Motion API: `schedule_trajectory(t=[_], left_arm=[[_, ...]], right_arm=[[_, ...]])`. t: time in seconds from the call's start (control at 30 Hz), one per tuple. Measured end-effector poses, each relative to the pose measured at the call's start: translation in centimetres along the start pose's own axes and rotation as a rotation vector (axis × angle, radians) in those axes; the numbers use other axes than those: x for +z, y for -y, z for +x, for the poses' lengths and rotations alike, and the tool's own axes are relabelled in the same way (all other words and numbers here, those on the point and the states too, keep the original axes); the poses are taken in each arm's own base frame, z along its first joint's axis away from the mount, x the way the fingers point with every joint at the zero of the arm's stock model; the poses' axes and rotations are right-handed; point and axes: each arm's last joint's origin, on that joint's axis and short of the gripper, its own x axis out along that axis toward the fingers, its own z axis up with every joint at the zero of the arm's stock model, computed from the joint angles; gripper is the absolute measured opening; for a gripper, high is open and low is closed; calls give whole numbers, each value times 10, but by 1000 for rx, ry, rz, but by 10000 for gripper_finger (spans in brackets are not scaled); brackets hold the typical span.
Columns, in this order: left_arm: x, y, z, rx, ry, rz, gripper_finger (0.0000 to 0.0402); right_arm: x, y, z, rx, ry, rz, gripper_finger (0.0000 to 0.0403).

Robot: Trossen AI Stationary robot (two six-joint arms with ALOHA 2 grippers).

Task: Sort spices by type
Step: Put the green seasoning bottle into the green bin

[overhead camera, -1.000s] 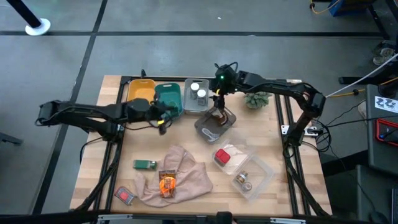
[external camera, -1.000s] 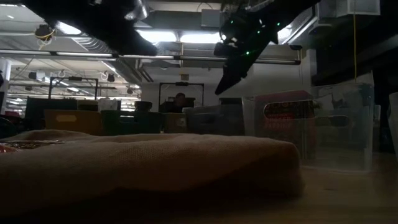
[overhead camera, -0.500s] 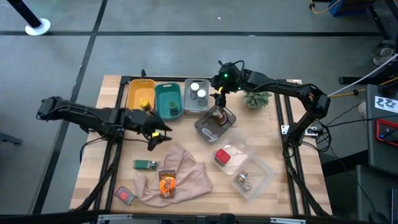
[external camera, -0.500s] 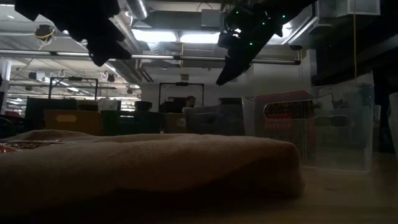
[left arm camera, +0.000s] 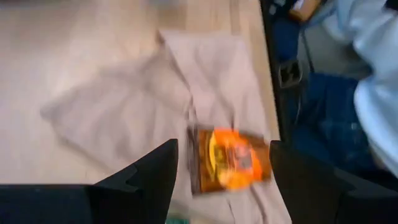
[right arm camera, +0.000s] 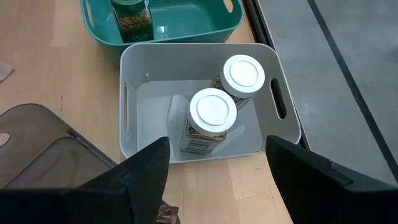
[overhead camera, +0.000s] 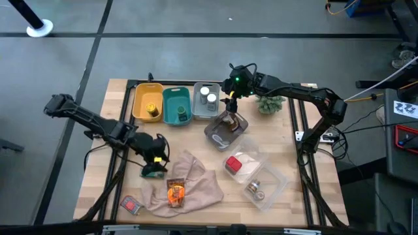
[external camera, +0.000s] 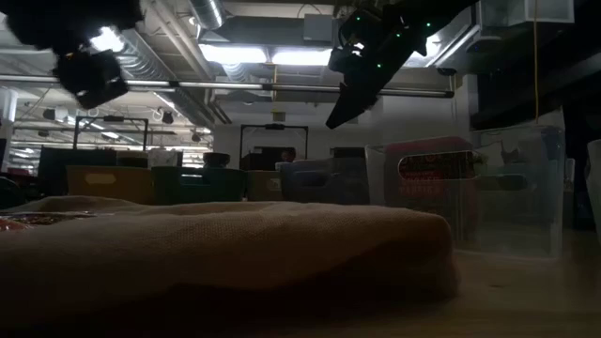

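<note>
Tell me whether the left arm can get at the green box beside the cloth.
Probably yes: the left pincer hangs open just above the green box, which lies uncovered on the table beside the beige cloth.

The left wrist view is blurred: the orange sachet [left arm camera: 233, 160] on the cloth [left arm camera: 155, 106] shows no readable print, and a person's clothing [left arm camera: 367, 81] at the table's edge is cut off by the frame. In the high view the left gripper [overhead camera: 155, 158] covers part of the green box [overhead camera: 153, 173]. The low view is dark; the cloth [external camera: 225, 253] fills its foreground and hides most of the table behind it. In the right wrist view the teal bin [right arm camera: 168, 22] and the green jar [right arm camera: 132, 15] inside it are cut off by the picture's edge, and the labels of the 2 white-capped jars [right arm camera: 213, 112] are mostly hidden under their caps.
</note>
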Motion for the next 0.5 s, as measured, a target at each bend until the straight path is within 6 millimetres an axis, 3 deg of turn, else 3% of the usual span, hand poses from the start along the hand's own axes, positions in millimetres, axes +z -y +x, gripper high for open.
schedule_trajectory(t=[0.2, 0.5], left_arm=[[-17, 2, 8, 45, -158, -18, 238], [-34, 4, 27, 84, -317, 121, 238]], right_arm=[[0, 0, 0, 0, 0, 0, 266], [0, 0, 0, 1, 0, 0, 266]])
